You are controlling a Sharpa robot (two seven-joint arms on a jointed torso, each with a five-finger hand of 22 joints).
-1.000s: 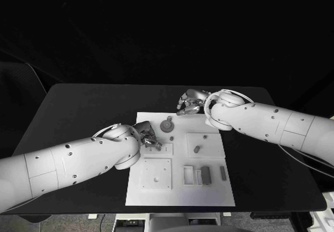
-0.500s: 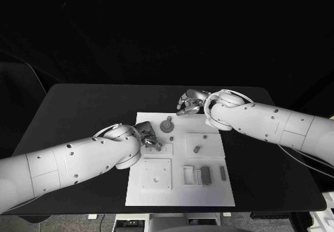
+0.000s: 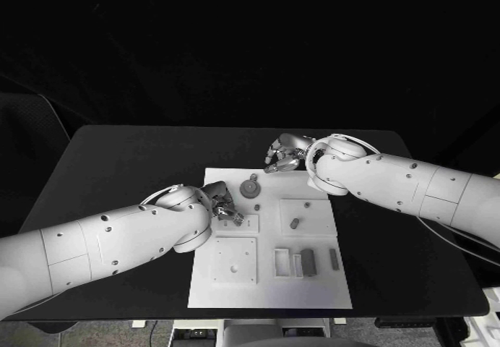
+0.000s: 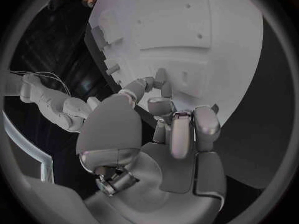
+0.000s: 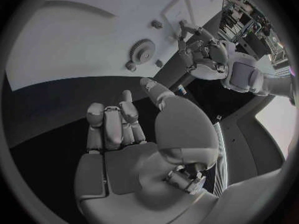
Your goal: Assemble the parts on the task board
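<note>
The white task board lies in the middle of the table. A grey gear sits near its far edge, with a small peg just beyond it. My left hand is over the board's left side, its curled fingertips down at a small square recess; whether they pinch anything is hidden. The left wrist view shows that hand curled before the board. My right hand hovers past the board's far edge, fingers curled in on nothing. The gear and my left hand lie ahead of it.
Two small grey pieces sit on the raised right-hand plate. Near the board's front lie a white frame, a grey block and a slim grey bar. A square plate fills the left front. Black table surrounds the board.
</note>
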